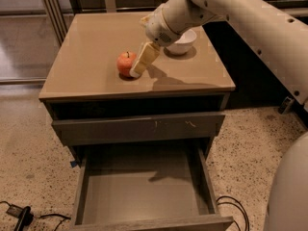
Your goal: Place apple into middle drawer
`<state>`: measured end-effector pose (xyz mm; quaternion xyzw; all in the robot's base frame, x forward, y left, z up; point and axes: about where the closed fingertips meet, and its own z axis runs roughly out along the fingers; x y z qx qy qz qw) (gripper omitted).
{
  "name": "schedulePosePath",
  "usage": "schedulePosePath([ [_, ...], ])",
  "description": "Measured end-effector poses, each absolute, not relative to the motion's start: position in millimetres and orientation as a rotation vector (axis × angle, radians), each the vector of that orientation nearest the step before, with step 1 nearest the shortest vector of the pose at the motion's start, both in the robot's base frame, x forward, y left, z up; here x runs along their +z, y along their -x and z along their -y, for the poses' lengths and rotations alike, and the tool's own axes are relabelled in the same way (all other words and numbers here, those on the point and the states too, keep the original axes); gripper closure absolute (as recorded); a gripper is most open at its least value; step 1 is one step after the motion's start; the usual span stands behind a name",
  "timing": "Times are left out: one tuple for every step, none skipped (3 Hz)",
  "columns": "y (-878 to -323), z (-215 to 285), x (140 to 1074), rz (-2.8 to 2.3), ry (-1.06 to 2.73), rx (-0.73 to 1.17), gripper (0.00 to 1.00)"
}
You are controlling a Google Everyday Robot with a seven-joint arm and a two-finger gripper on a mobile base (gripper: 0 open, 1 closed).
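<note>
The apple, red-orange with a short stem, sits on top of the tan cabinet, left of centre. My gripper hangs from the white arm and has come down against the apple's right side, its tip still above the tabletop. The middle drawer is pulled out below at the cabinet's front, wide and shallow with a smooth grey floor, and nothing lies in it.
A white bowl stands on the cabinet behind the gripper, to the right. A closed grey drawer front with pale scratch marks is above the open drawer. Cables lie on the speckled floor at left and right.
</note>
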<state>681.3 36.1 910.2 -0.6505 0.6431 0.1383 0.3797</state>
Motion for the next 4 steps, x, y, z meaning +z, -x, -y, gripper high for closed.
schedulePosePath([
  [-692,-44,887,-1.685,1.684,0.370,0.00],
  [-701,-52,867,-1.713,1.702,0.391,0.00],
  [-705,-58,851,-1.740,1.708,0.417,0.00],
  [-706,-62,840,-1.761,1.708,0.442,0.00],
])
